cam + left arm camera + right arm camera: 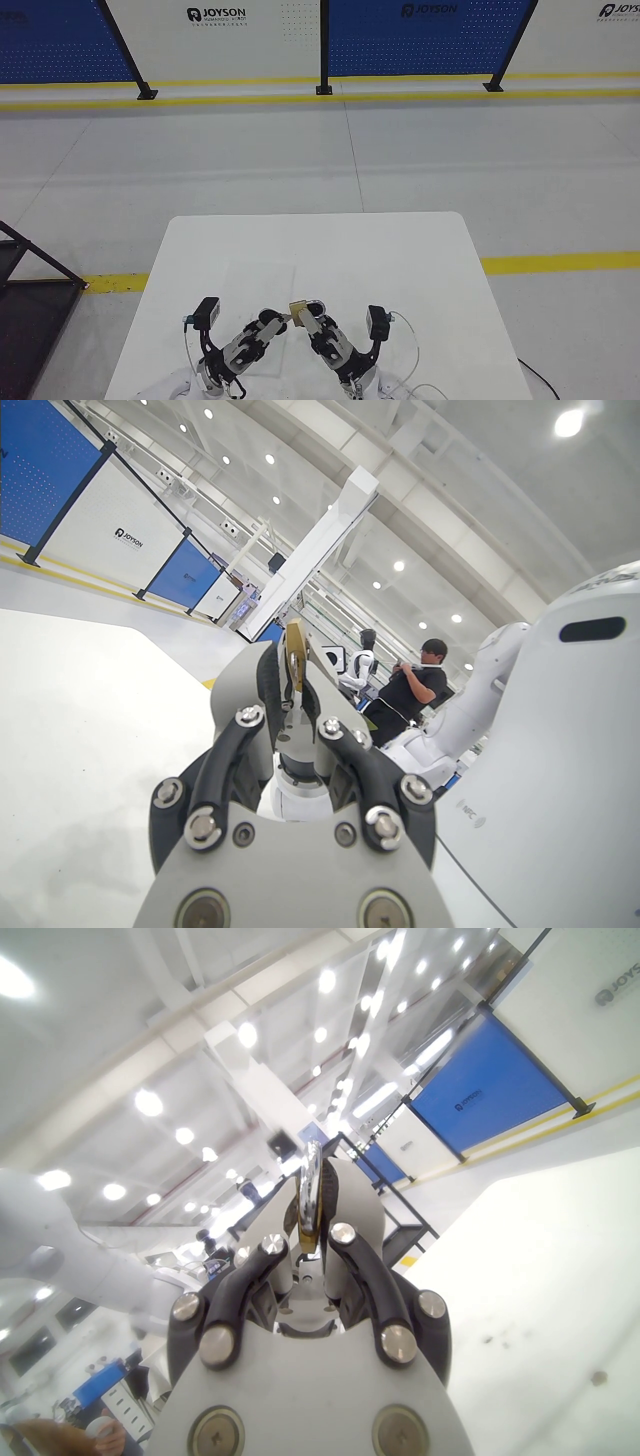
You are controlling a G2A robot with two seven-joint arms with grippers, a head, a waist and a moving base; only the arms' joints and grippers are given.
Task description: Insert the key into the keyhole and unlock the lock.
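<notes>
Left hand (291, 665) half-hides key (296, 635); right (314, 1180), lock (307, 1213).

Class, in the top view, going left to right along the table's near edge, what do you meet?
Left arm's wrist camera → left end effector → brass lock → right end effector → right arm's wrist camera. The key, in the left end effector, overlaps it, so is left out.

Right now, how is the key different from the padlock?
The key is flat and silver-coloured; the padlock has a brass-coloured body with a shiny silver shackle. The key is clamped in the left pincer; the padlock is clamped in the right pincer. Both are gripped and held up above the white table.
</notes>
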